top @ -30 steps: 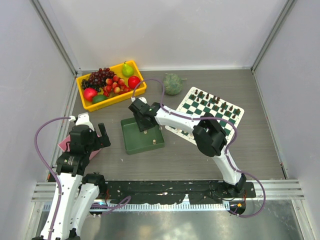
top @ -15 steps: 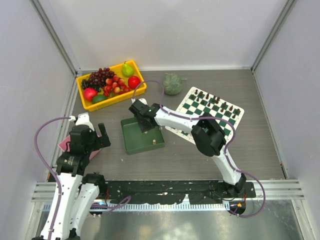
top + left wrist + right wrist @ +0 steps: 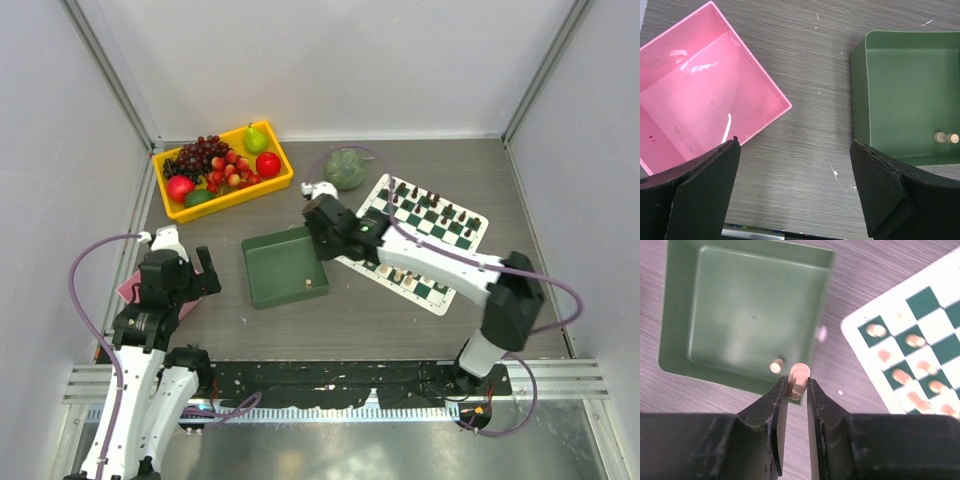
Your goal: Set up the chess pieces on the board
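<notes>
Right tool point(image 3: 797, 386) nearly closed, pinching one cream chess piece point(image 3: 800, 374) upright over the green tray's point(image 3: 740, 300) edge, board point(image 3: 920, 340) just beside. In the tray lies another cream piece point(image 3: 776, 365). Left tool point(image 3: 795, 165) wide open, holding nothing, above the bench point(image 3: 805, 100).

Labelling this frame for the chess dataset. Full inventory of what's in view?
board: 1, green and white, right of centre
dark pieces: many, brown-black, board's far rows
cream pieces: several, board's near rows
green tray: 1, centre
loose cream piece: 1, lying in green tray
pink tray: 1, near left
yellow tray: 1, far left
fruit: mixed pile, in yellow tray
round green item: 1, beyond board
left fingers: 2, black, open
right fingers: 2, black, shut on held cream piece
</notes>
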You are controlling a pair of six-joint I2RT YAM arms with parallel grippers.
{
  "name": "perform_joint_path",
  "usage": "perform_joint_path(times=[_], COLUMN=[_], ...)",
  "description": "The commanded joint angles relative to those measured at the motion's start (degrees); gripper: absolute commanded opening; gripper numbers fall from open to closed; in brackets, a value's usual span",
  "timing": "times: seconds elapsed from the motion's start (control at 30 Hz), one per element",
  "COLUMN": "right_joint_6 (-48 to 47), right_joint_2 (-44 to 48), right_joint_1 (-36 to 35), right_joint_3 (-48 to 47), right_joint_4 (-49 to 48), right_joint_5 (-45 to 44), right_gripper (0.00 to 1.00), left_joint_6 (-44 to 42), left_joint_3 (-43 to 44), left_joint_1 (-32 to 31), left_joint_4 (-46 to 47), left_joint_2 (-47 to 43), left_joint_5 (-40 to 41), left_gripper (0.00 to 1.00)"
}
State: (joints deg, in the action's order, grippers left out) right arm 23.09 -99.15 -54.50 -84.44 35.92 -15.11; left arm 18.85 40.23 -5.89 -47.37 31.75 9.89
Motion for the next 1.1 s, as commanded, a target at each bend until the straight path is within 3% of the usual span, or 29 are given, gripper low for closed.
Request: perform_joint_path(times=[0.0, 0.4, 0.6, 1.07], right_joint_6=[3.8, 16.18, 17.17, 14.44], right_joint_2=[13.34, 36.65, 37.55, 32.27], right_joint_1=[3.43, 10.2, 16.44, 25.49], right_joint_3=[11.19, 37.5, 44.1, 47.88], right_joint_4=[-0.68, 3.01, 0.83, -5.51], right_joint_5=[-4.48, -5.02, -3.08, -5.01], right_gripper=[0.2, 0.19, 0.2, 0.2], left_joint_6=[-0.39, -0.39, -0.4, -0.48], left_joint_3=[0.91, 0.9, 0.9, 0.9], left_joint_1=[-0.09, 0.0, -0.09, 0.0], left_joint_4=[1.41, 1.67, 1.58, 1.58], left_joint_2=[-0.55, -0.46, -0.37, -0.02], left_joint_5=[-0.05, -0.57, -0.66, -0.75], left_gripper=[0.99, 0.99, 0.99, 0.99])
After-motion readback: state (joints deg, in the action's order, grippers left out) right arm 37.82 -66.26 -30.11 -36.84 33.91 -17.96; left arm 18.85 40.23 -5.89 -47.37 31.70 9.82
